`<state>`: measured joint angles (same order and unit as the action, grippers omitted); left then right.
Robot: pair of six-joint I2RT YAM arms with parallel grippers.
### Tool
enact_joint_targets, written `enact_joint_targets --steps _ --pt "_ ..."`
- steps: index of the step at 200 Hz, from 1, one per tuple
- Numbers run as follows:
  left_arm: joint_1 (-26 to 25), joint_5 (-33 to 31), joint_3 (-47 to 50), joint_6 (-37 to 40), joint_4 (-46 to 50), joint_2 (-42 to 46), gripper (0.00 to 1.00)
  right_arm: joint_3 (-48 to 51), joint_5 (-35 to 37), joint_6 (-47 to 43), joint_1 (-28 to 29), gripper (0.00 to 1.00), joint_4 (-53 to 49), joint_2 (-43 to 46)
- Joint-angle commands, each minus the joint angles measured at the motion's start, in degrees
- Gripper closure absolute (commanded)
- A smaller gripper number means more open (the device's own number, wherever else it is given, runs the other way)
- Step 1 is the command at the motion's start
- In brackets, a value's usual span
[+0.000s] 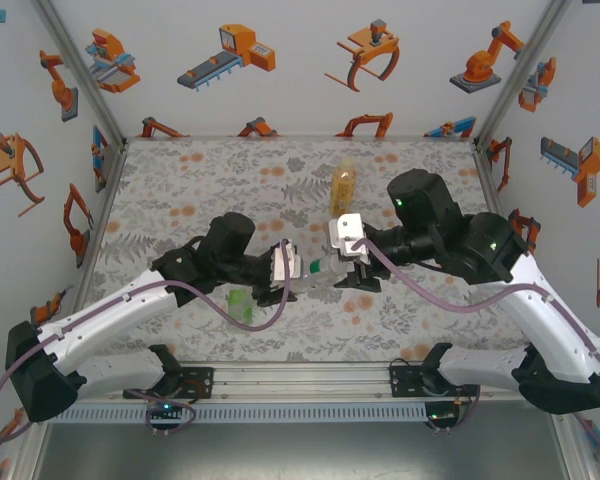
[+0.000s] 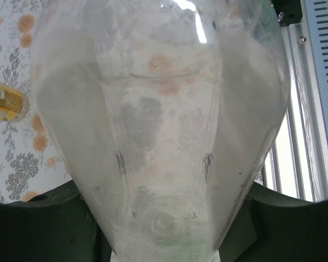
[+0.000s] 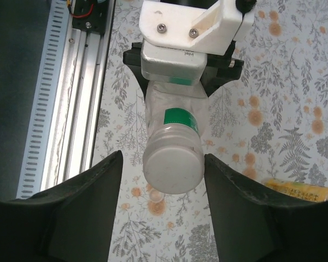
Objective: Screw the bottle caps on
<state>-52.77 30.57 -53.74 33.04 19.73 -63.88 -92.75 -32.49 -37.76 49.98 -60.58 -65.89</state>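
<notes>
Nearest the lens, the right gripper (image 3: pixel 163 164) is seen with jaws apart, one either side of the whitish cap (image 3: pixel 173 166) and clear of it. That cap sits on the clear bottle (image 3: pixel 172 109), which is held tilted, cap end up, by the left gripper (image 3: pixel 175 90), clamped on its body. For a sound turn, the cap should be centred, pinched squarely and rotated about the neck's axis, the bottle being held firm.

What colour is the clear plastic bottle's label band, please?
Green label band, best in the right wrist view.
</notes>
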Motion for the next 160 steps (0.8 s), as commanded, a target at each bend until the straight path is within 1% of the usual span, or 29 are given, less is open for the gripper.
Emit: enact_joint_targets --steps 1,41,55,65,87,101,113,132,160 --pt "-0.05 1.52 -1.46 -0.63 0.51 0.96 1.00 0.15 0.45 -1.27 0.82 0.48 0.81 0.55" --pt "-0.05 1.38 -1.28 -0.74 0.55 1.13 1.00 0.73 1.85 -0.01 1.19 0.61 1.42 0.76" --pt "-0.05 1.26 -1.28 -0.77 0.49 1.18 1.00 0.88 2.98 1.52 1.42 0.69 2.27 0.98" --pt "-0.05 1.10 -1.24 -0.79 0.49 1.08 1.00 1.58 4.47 5.25 1.46 0.75 4.44 1.35" --pt "-0.05 -0.62 -1.28 -0.87 0.27 1.32 1.00 4.63 8.82 21.23 1.49 0.88 10.86 2.41" --pt "-0.05 -2.55 -0.91 -1.05 -0.40 1.55 1.00 6.61 11.91 32.58 1.44 1.00 13.79 2.82" --pt "-0.05 -4.38 -0.28 -1.31 -1.57 1.81 1.00 8.01 15.37 42.84 1.53 1.00 15.81 3.20" --pt "0.00 -6.48 0.74 -1.09 -2.93 2.07 1.00 9.44 22.70 59.61 1.53 1.00 16.63 3.86" --pt "0.04 -8.78 0.91 -0.70 -4.10 1.70 1.00 11.35 29.10 80.28 1.53 1.00 15.44 5.05"
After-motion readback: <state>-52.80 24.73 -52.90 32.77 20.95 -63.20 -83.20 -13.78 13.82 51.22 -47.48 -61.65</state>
